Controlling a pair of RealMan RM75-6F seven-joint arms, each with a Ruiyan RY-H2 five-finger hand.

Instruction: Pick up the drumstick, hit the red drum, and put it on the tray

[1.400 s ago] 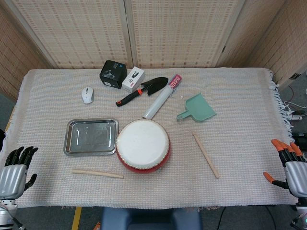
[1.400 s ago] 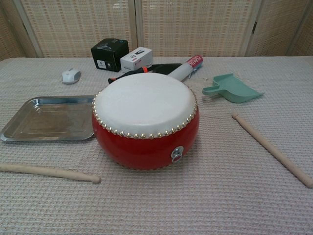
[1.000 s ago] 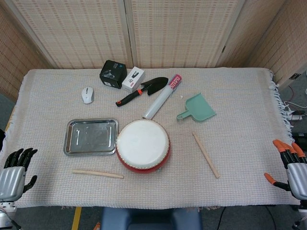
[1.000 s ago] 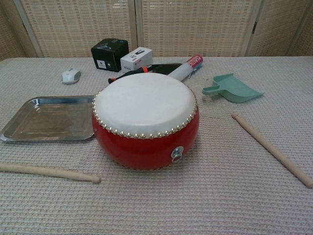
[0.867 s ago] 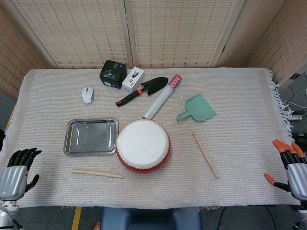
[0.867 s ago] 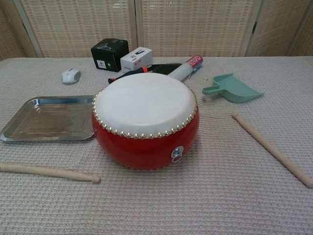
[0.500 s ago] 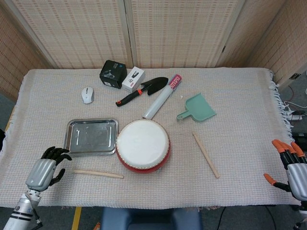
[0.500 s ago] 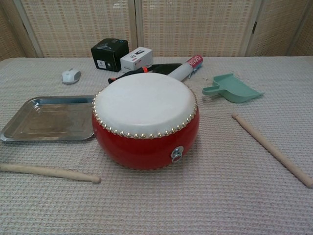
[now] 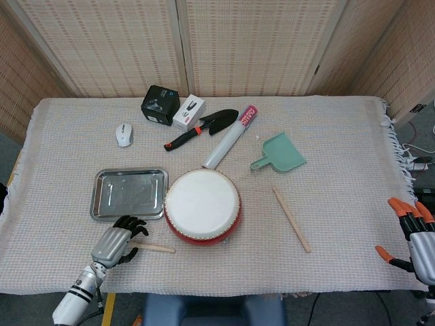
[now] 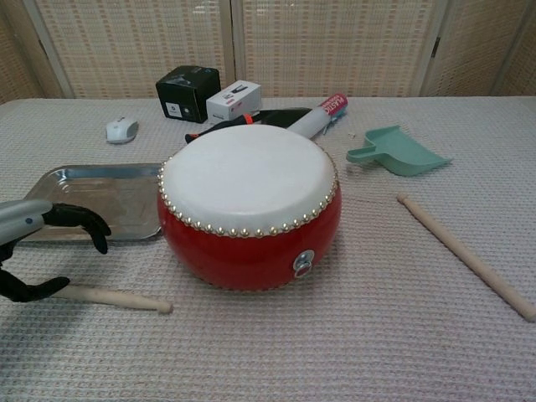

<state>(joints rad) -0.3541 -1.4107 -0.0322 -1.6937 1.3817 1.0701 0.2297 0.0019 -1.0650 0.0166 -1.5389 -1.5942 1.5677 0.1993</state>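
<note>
The red drum (image 9: 202, 207) (image 10: 249, 208) with its white skin stands at the table's front middle. One wooden drumstick (image 9: 153, 248) (image 10: 113, 296) lies in front of the metal tray (image 9: 129, 194) (image 10: 84, 201). My left hand (image 9: 115, 242) (image 10: 33, 247) hovers over that stick's left end, fingers spread and curved, holding nothing. A second drumstick (image 9: 291, 219) (image 10: 465, 255) lies right of the drum. My right hand (image 9: 412, 238) hangs off the table's right front edge, fingers apart and empty.
At the back lie a white mouse (image 9: 124, 134), a black box (image 9: 160, 104), a white box (image 9: 188, 111), a trowel (image 9: 201, 128), a rolled tube (image 9: 230, 136) and a teal dustpan (image 9: 281, 153).
My left hand has come in from the table's left front edge to over the left drumstick's end. The right hand has barely shifted.
</note>
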